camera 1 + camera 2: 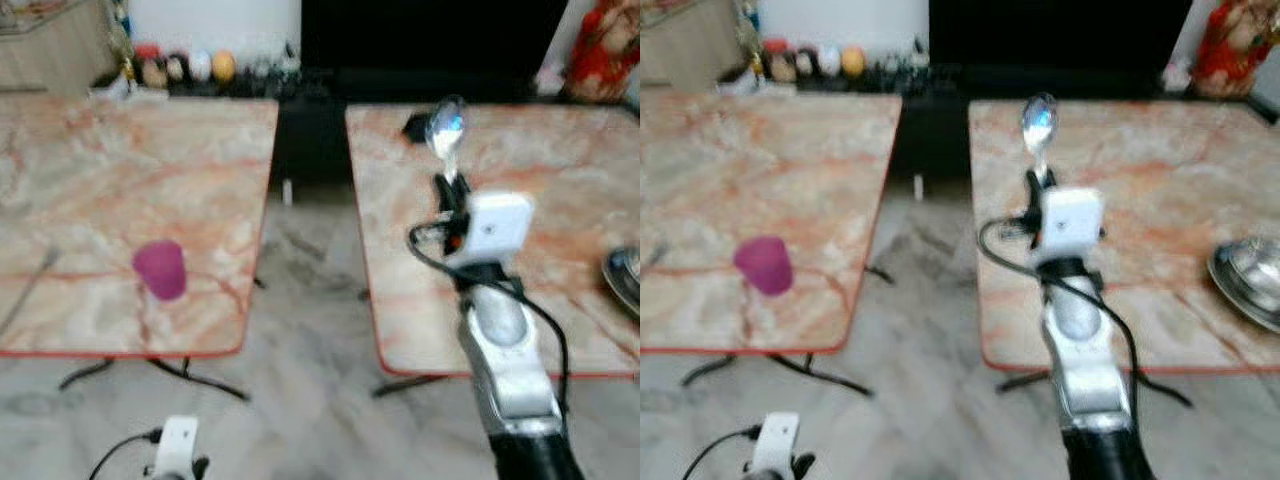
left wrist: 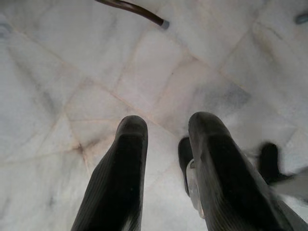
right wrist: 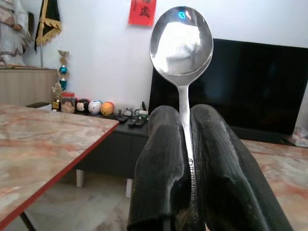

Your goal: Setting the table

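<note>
Nearest, left gripper (image 2: 166, 144) hanging low over marble floor (image 2: 72, 72), fingers apart, holding nothing. Right gripper (image 3: 185, 144) raised over near edge of right table (image 1: 560, 330), fingers clamped on handle of spoon (image 3: 181, 41), bowl upright and pointing away. Metal dish (image 1: 1250, 280) on right table. Purple cup (image 1: 161, 268) upright on left table (image 1: 120, 180). Beyond, dark TV (image 3: 260, 86) and small ornaments (image 3: 89, 106) against wall.
</note>
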You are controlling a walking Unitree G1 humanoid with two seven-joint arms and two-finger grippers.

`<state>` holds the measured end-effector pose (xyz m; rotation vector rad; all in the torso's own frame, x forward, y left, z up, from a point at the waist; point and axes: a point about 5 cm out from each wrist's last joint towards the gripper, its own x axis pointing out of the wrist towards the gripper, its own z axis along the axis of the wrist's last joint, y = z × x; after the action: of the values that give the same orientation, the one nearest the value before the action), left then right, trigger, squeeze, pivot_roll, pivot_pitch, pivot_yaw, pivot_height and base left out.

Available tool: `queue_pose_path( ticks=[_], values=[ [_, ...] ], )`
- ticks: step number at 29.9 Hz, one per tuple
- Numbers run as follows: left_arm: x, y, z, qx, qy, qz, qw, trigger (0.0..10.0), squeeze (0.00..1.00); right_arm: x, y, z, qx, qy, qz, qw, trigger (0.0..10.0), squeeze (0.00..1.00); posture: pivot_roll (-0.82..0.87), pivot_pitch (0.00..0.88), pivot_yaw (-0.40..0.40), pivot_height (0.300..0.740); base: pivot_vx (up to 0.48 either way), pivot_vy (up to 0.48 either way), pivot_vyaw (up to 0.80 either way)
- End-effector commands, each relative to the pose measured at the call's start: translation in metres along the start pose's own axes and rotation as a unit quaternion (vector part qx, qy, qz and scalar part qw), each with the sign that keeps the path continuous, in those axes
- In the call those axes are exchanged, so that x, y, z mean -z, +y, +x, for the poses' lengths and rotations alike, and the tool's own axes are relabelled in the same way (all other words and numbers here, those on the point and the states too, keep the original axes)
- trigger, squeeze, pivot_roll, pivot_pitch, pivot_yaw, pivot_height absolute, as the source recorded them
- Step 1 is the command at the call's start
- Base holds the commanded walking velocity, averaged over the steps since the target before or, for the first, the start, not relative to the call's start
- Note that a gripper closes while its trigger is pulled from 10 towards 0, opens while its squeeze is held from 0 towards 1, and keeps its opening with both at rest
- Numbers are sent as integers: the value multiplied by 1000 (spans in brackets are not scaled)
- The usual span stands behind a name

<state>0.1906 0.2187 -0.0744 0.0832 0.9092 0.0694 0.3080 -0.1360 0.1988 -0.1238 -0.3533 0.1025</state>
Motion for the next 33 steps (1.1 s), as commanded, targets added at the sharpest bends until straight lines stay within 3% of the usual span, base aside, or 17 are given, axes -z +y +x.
queue_pose_path(
  ticks=[1,33],
  values=[
    [2,-2,0,4,7,-1,1000,10000,0,-2,-7,0,11,-2,-4,1000,10000,0,-114,0,27,736,0,-364,0],
    [4,-10,0,14,7,9,1000,10000,0,1,-16,3,20,6,-19,1000,10000,0,-115,0,32,736,0,-364,0]
  ],
)
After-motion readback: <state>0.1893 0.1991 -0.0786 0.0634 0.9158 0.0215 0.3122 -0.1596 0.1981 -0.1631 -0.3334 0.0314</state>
